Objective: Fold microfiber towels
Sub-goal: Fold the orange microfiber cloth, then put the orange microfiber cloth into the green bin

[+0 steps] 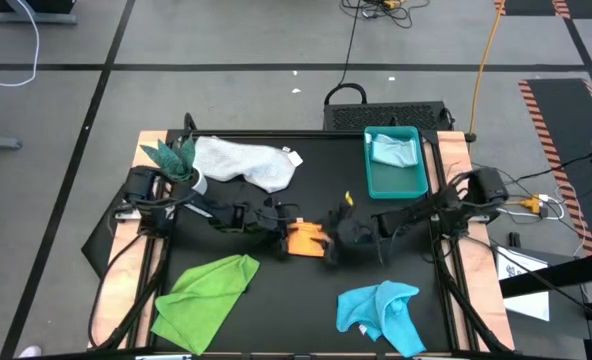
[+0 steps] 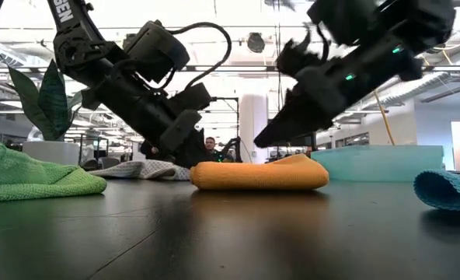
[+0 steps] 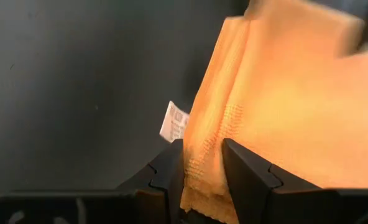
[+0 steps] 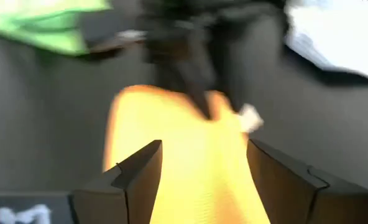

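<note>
An orange towel [image 1: 304,238] lies folded in a thick flat pad on the black table's middle. My left gripper [image 1: 280,230] comes from the left and is shut on the towel's left end. My right gripper [image 4: 202,180] comes from the right, slanting down; it stands open just over the towel's right part [image 2: 292,162], a finger on either side of it in the right wrist view. The other towels lie apart on the table: a white-grey one [image 1: 246,162], a lime green one [image 1: 206,290] and a turquoise one [image 1: 381,312]. A pale blue one [image 1: 394,150] lies in the teal tray [image 1: 396,185]. My left gripper pinches the orange towel's folded edge [image 3: 204,163] between its two fingers, with several layers between them. The fingers slant down at it from the table's left. The towel rests flat on the table, slack, with a white label [image 3: 173,121] sticking out beside the grip.
A small plant [image 1: 171,158] in a white pot stands at the far left, next to the white-grey towel. The teal tray stands at the far right. Bare black table lies between the green and turquoise towels at the near edge.
</note>
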Robot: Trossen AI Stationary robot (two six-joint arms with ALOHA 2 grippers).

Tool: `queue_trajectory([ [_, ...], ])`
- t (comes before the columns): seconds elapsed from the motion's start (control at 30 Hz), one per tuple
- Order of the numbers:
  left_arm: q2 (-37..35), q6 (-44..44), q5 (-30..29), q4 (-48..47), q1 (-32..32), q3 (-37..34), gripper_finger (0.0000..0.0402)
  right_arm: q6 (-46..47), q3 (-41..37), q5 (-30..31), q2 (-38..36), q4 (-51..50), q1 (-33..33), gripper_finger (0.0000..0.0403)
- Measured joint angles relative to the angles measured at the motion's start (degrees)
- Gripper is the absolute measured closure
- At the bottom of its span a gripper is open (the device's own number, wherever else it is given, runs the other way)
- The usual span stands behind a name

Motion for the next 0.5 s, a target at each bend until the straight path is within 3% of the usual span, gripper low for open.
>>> queue_trajectory([
  [0.3, -7.62, 3.01, 1.55, 1.37, -2.37, 0.03, 0.0286, 5.92, 0.00, -22.31, -0.01, -1.94, -11.17, 0.0163],
  [0.43, -6.31, 3.39, 9.99, 2.47, -5.15, 0.08, 0.0287, 5.94, 0.00, -26.20, -0.02, -2.65, -13.17, 0.0163],
  [0.5, -4.73, 2.87, 10.39, 1.64, -6.72, 0.11, 0.0287, 5.73, 0.00, -26.24, -0.02, -2.77, -13.69, 0.0163],
])
